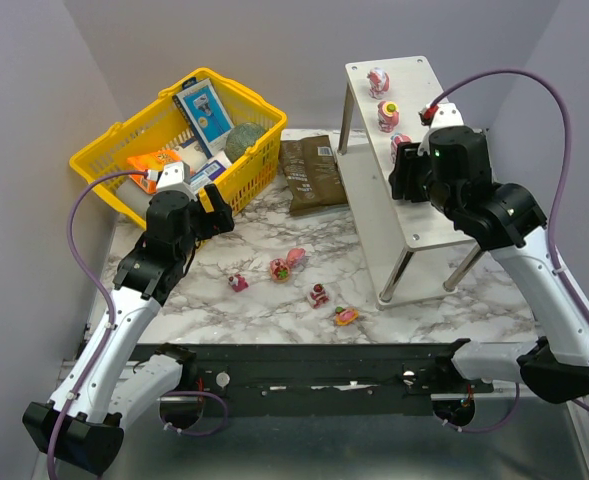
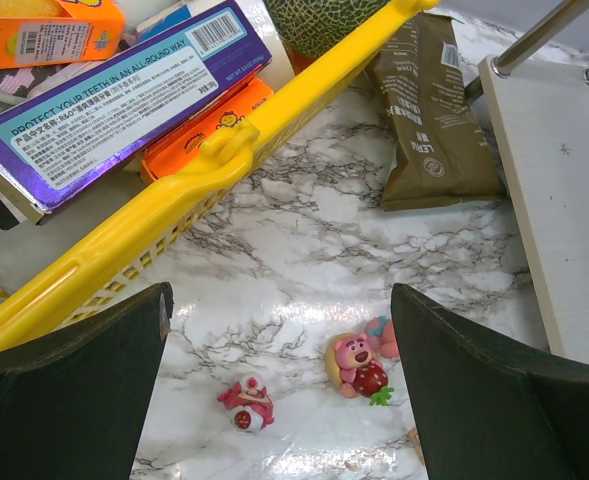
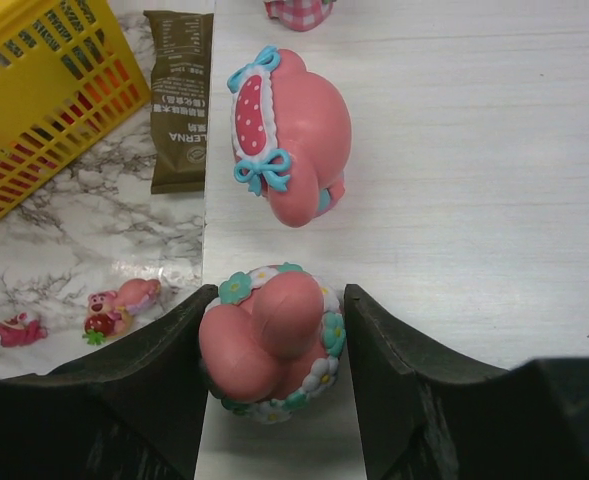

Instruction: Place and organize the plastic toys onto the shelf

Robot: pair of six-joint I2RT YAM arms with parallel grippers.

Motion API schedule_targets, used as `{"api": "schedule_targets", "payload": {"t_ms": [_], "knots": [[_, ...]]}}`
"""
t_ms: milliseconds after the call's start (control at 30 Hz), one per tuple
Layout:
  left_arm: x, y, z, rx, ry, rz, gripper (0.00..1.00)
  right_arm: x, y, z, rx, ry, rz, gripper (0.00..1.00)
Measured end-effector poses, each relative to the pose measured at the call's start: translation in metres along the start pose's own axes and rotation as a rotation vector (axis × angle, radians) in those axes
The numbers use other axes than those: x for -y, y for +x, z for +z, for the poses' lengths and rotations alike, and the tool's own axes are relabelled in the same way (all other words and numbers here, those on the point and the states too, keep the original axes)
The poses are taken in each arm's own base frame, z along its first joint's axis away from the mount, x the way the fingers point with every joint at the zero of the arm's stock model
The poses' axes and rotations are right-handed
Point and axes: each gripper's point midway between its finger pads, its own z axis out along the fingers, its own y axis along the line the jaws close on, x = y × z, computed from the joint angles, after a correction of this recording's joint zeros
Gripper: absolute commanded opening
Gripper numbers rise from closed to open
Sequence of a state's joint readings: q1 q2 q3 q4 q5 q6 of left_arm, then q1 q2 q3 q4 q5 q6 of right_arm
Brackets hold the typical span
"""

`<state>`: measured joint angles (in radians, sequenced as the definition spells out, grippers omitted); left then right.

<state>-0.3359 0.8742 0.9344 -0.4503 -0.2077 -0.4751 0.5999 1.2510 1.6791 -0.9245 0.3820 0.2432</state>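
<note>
Right gripper (image 3: 279,295) clamped on flower-ringed pink toy (image 3: 269,350), which stands at the edge of top shelf board (image 3: 474,200) | bow-trimmed pink toy (image 3: 294,140) just beyond on same board | left gripper (image 2: 279,295) spread wide, holding nothing, above marble table (image 2: 304,230) beside yellow basket (image 2: 174,200) | strawberry bear toy (image 2: 359,365) and small pink toy (image 2: 246,405) lie on table beneath it
</note>
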Motion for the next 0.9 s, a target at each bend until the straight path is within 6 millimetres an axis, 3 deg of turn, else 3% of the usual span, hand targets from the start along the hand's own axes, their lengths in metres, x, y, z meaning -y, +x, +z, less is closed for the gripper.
{"api": "schedule_targets", "payload": {"t_ms": [200, 433, 800, 900], "knots": [[0.000, 0.000, 0.000, 0.000, 0.000, 0.000, 0.99, 0.002, 0.000, 0.001, 0.025, 0.003, -0.001, 0.37], [0.000, 0.000, 0.000, -0.001, 0.000, 0.001, 0.99, 0.004, 0.001, -0.004, 0.045, -0.009, -0.023, 0.33], [0.002, 0.003, 0.002, -0.015, 0.011, 0.001, 0.99, -0.011, 0.014, -0.028, 0.059, -0.197, -0.154, 0.52], [0.003, 0.004, 0.002, -0.018, 0.016, 0.002, 0.99, -0.015, 0.016, -0.028, 0.055, -0.223, -0.166, 0.65]]}}
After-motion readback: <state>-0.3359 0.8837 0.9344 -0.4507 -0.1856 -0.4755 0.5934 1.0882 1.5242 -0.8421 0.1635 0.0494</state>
